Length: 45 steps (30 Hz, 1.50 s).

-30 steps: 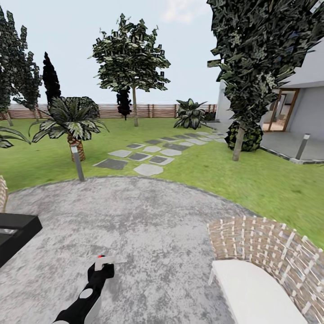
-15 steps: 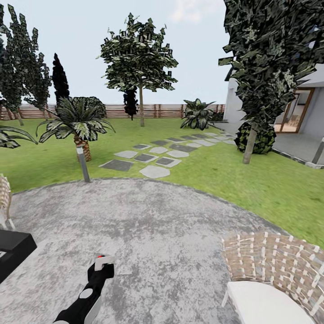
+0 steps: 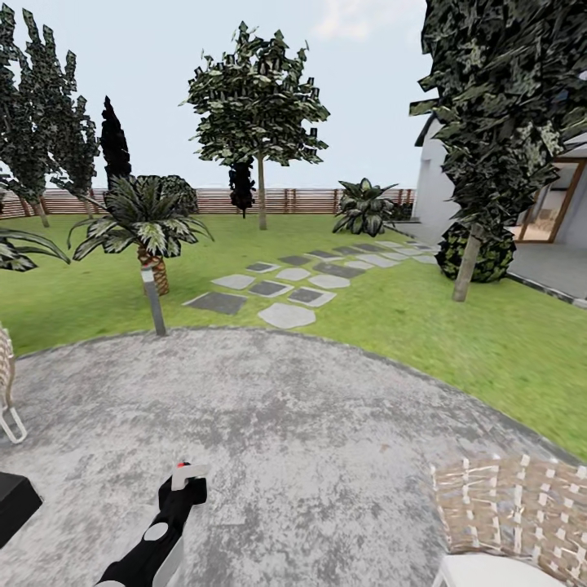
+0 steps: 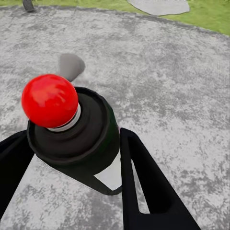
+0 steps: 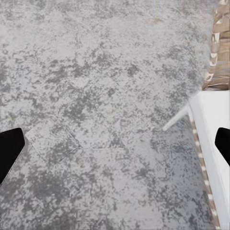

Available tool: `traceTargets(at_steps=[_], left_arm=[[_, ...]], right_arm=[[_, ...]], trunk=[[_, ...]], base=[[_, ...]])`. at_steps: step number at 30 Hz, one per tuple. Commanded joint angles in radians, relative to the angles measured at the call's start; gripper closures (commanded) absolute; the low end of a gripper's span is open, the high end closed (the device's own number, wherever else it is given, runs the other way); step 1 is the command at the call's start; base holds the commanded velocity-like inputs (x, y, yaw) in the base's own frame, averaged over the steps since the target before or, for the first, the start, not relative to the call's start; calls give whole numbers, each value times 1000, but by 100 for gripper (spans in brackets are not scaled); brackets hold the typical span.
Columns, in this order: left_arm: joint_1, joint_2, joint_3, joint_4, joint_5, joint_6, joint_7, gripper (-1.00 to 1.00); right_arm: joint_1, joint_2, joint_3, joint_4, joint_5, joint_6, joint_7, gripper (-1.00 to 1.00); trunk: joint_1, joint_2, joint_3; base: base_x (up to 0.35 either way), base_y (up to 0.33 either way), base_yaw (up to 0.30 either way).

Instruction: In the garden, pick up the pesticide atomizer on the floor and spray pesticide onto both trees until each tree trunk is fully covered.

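My left gripper (image 4: 72, 141) is shut on the pesticide atomizer (image 4: 76, 139), a dark bottle with a white label and a red ball on top. In the head view the atomizer (image 3: 187, 474) is held low over the grey paved floor (image 3: 310, 424). One tree (image 3: 257, 98) stands far back at the centre, its trunk (image 3: 262, 200) near the fence. The other tree (image 3: 505, 106) rises at the right, its trunk (image 3: 465, 267) on the lawn by the house. My right gripper (image 5: 116, 143) hangs open above the paving, with nothing between its fingers.
A wicker chair (image 3: 509, 509) with a white seat (image 5: 215, 129) stands at the near right, and another chair (image 3: 6, 383) at the left edge. A black table corner (image 3: 12, 505) shows at lower left. A lamp post (image 3: 153, 302), a palm-like plant (image 3: 143, 220) and stepping stones (image 3: 285, 314) lie beyond the patio edge.
The whole head view has shifted: the chair and black table slid toward the lower corners, the trees toward the right. My left gripper keeps hold of the atomizer in the same pose.
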<state>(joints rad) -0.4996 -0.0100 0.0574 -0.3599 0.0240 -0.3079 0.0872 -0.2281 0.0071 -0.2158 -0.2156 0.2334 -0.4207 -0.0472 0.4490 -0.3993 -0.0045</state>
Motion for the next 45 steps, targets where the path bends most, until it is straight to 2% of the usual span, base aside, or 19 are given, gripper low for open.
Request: traceTargets(at_steps=[1, 17, 45], left_arm=[[0, 0, 4, 1, 2, -4, -1, 100], [0, -1, 4, 0, 2, -4, -1, 100], [0, -1, 4, 1, 2, -4, -1, 100]], right_arm=[[0, 1, -5, 1, 10, -3, -5, -100], [0, 1, -5, 1, 10, -3, -5, -100], [0, 2, -5, 2, 10, -3, -5, -100]], trunk=[[1, -1, 0], [1, -1, 0], [1, -1, 0]], base=[[350, 102, 1], [350, 97, 0], [350, 30, 15]])
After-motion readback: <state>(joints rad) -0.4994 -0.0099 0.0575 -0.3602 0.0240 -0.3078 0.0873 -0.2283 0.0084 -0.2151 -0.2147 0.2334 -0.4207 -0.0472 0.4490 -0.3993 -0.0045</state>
